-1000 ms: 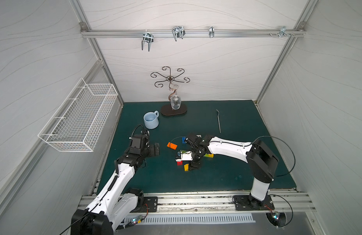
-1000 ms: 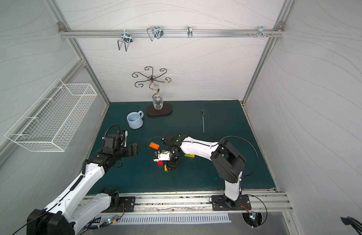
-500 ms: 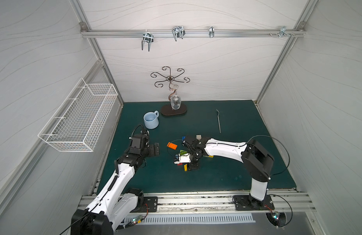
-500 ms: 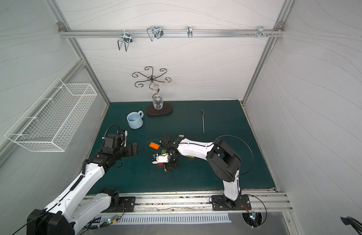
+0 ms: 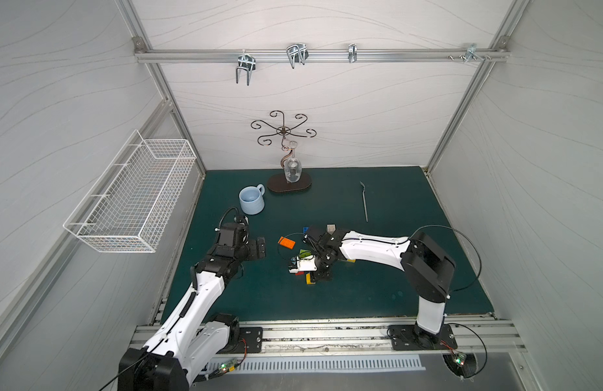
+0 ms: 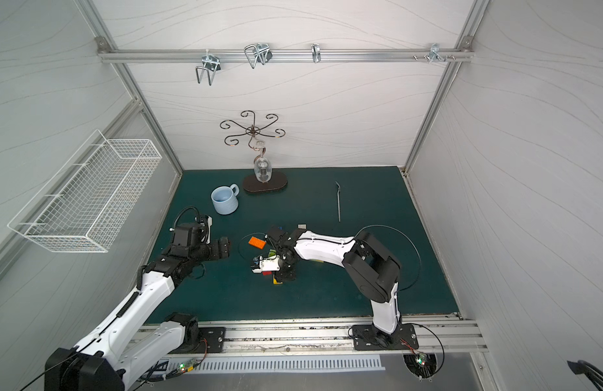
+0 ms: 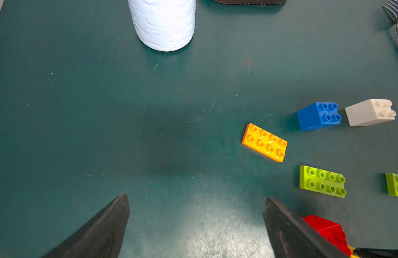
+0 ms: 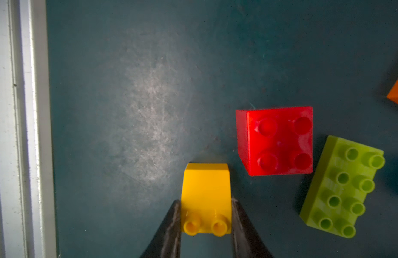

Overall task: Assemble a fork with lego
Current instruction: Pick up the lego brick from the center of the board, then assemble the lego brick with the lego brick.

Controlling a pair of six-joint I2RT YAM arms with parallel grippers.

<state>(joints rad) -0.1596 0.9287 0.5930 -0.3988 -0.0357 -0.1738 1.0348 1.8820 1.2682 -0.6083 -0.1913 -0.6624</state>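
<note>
No assembled fork shows; the lego bricks lie loose on the green mat. My right gripper points down at the mat and is shut on a yellow brick, one finger on each side. Beside it lie a red brick and a lime green brick. In a top view the right gripper is mid-table. My left gripper is open over bare mat. Ahead of it lie an orange brick, a blue brick, a white brick and two lime green ones.
A pale blue mug stands at the back left, next to a glass holder on a dark base. A thin metal fork lies at the back right. A wire basket hangs on the left wall.
My right gripper has closed its fingers onto the yellow brick, and the arm has shifted slightly left. The left arm has not moved.
</note>
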